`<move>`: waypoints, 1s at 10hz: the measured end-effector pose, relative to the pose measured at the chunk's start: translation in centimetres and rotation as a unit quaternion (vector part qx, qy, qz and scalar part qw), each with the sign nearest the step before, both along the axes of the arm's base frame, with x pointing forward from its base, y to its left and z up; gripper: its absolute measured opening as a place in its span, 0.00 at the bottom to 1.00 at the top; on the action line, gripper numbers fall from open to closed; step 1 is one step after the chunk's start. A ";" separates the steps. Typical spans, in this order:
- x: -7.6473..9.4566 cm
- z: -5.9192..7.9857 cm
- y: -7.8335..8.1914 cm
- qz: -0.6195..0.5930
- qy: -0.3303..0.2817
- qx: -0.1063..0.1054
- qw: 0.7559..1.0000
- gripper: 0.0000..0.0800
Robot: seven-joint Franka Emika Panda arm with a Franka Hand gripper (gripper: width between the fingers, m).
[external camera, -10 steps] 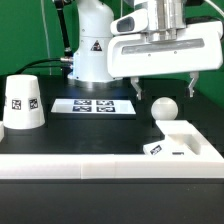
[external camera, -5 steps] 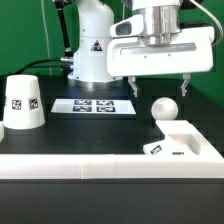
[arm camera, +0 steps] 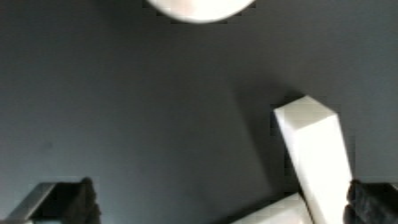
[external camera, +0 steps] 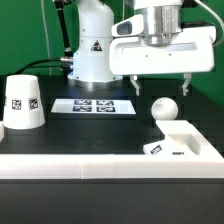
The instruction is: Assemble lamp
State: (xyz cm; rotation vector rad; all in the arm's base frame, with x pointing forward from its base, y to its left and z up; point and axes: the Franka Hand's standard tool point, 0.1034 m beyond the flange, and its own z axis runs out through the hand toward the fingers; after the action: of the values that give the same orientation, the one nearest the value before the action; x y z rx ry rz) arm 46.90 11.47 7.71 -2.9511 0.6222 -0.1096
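The white ball-shaped bulb (external camera: 164, 108) lies on the black table, just behind the low angular base (external camera: 184, 143) at the exterior view's right. The tapered shade (external camera: 22, 103) stands upright at the exterior view's left, a tag on its side. My gripper (external camera: 162, 85) hangs open and empty in front of the bulb, its fingers spread and clear of it. In the wrist view the bulb (arm camera: 199, 8) shows at the frame edge, a corner of the base (arm camera: 317, 150) shows nearer, and the dark fingertips (arm camera: 63, 202) stand far apart.
The marker board (external camera: 93, 105) lies flat at the back centre in front of the arm's white pedestal (external camera: 92, 52). A long white rail (external camera: 70, 166) runs along the table's front edge and joins the wall around the base.
The gripper has lowered slightly and shifted a little toward the exterior view's left. The bulb, base and shade have not moved.
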 end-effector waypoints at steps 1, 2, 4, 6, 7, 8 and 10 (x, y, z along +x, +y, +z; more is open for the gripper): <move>-1.2 -0.4 0.4 0.007 -0.006 -0.004 1.000 0.87; -2.7 -1.1 0.7 0.010 -0.009 -0.007 1.000 0.87; -3.5 -1.5 0.9 0.026 0.004 -0.010 1.000 0.87; -3.8 -1.7 0.6 0.041 0.028 -0.009 0.999 0.87; -3.9 -1.7 0.2 0.050 0.067 -0.002 0.996 0.87; -3.8 -1.8 0.0 0.049 0.091 0.005 0.995 0.87; -4.1 -1.8 0.0 0.068 0.145 0.018 0.987 0.87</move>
State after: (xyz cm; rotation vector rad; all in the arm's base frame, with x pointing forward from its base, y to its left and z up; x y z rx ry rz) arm 42.81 11.45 5.96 -2.9867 0.4460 0.3466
